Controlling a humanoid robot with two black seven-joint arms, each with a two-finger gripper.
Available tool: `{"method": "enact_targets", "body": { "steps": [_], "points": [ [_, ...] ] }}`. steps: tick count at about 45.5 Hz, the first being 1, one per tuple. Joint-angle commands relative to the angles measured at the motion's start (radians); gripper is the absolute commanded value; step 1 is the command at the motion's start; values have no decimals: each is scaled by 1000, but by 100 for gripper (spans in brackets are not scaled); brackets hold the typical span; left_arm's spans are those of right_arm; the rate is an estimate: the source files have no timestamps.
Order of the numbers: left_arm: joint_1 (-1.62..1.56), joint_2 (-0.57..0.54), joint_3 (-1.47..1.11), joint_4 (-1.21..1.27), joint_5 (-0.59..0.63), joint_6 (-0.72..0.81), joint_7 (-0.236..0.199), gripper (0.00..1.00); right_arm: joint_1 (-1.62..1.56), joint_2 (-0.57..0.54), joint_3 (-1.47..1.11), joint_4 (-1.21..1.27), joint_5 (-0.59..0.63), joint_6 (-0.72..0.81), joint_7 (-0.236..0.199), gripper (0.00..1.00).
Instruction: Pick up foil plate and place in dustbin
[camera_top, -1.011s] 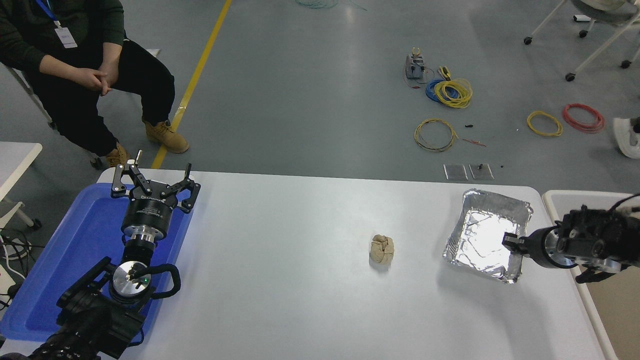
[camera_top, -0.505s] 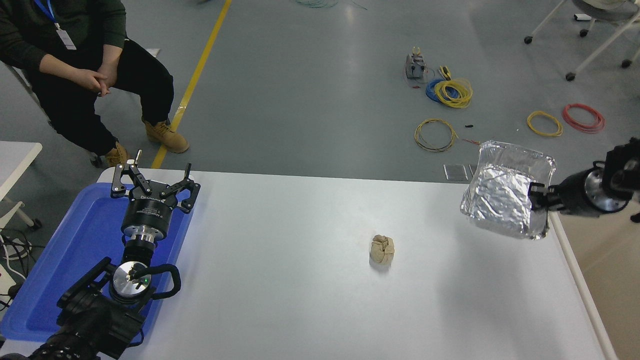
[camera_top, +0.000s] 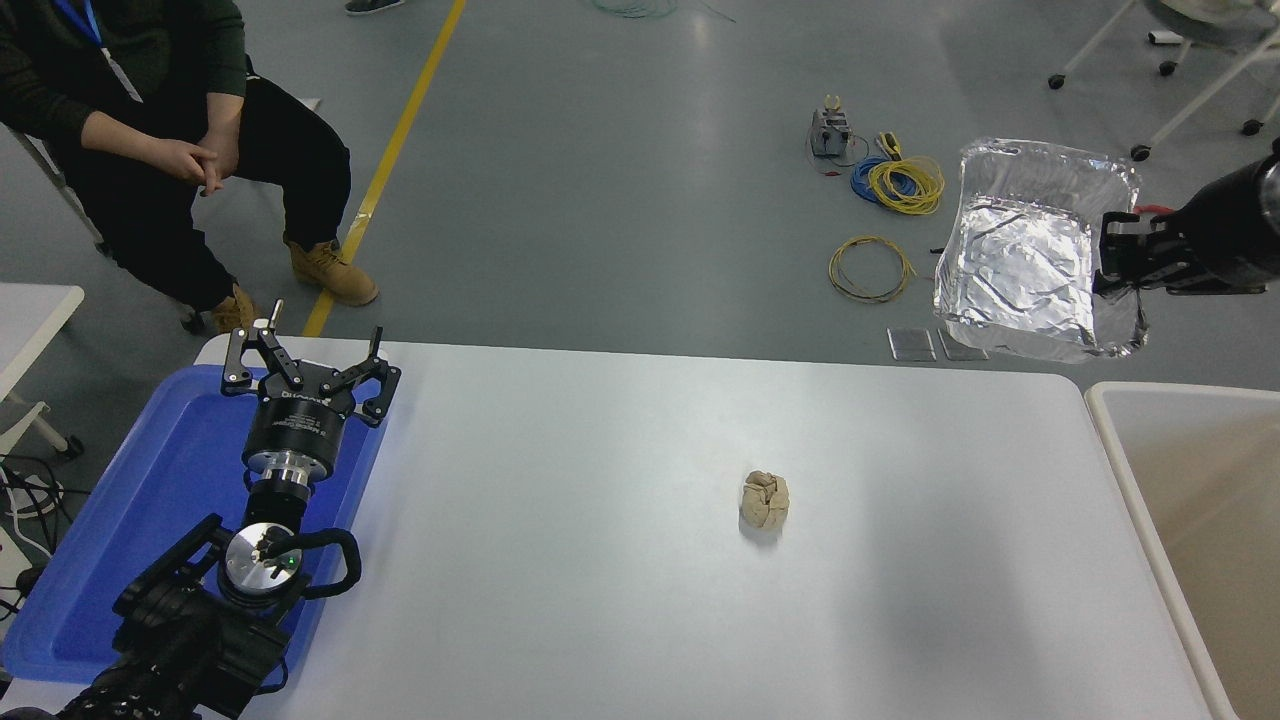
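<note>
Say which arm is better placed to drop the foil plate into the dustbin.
The right. Its hand already grips the foil plate by its edge, held up in the air near the dustbin at the table's right end. The left hand sits open over the blue tray, far across the table.

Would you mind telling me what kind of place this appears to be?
Probably a robotics lab or workshop: grey floor with a yellow line, wire coils lying loose, and a person seated watching beyond the white table.
</note>
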Motion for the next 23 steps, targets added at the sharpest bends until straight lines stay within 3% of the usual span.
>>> {"method": "enact_targets", "body": {
  "steps": [1, 23],
  "points": [
    [0, 1, 0, 0, 0, 0, 0, 100, 67, 0, -16, 6, -13, 39, -2, 0],
    [0, 1, 0, 0, 0, 0, 0, 100, -50, -6, -19, -57, -30, -2, -2, 0]
  ]
}}
